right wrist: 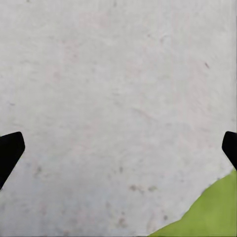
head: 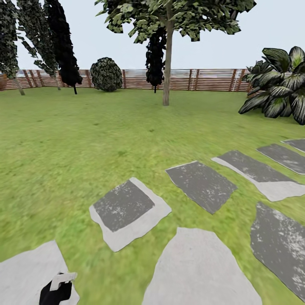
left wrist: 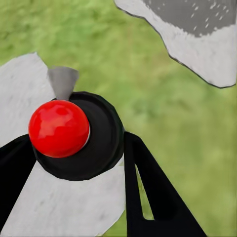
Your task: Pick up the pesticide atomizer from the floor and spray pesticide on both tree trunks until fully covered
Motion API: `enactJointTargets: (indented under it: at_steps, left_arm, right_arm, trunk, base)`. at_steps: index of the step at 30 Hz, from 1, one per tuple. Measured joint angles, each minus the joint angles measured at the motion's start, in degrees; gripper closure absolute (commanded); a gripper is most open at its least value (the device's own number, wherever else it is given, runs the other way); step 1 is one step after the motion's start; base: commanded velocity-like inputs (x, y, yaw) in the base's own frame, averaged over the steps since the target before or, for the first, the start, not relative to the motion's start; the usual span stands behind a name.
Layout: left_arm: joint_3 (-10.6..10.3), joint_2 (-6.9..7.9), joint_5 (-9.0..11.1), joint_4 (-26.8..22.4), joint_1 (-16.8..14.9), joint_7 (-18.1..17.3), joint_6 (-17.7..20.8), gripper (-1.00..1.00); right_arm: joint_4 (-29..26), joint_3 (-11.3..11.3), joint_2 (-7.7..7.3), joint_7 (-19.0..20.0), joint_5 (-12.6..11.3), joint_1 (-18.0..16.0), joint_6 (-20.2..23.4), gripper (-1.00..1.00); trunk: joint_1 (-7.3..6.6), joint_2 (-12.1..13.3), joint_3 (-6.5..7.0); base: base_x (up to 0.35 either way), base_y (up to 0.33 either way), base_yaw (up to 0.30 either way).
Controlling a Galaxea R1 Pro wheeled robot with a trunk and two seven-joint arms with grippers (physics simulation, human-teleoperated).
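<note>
Left wrist view: pesticide atomizer (left wrist: 79,136) sits clamped between the left pincer (left wrist: 74,168) fingers; right pincer (right wrist: 118,148) spread wide.

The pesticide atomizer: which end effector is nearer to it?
Left. The left end effector has the pesticide atomizer between its fingers; the right end effector hangs open above a pale paving stone.

The left gripper (left wrist: 74,163) sits at the head view's lower left edge, its black fingers (left wrist: 148,192) clamped around the pesticide atomizer (left wrist: 79,136). The right gripper (right wrist: 118,148) has its fingertips spread wide.
</note>
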Motion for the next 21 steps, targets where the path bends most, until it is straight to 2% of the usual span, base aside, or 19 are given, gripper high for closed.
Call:
enactJointTargets:
  at_steps: [21]
  left_arm:
    - [0.0,0.01,0.0,0.0,0.0,0.0,0.0,1.00]
  right_arm:
    - [0.0,0.0,0.00,0.0,0.0,0.0,0.0,-1.00]
  trunk:
    - [0.00,0.0,0.00]
  base:
    - [0.338,0.000,0.000]
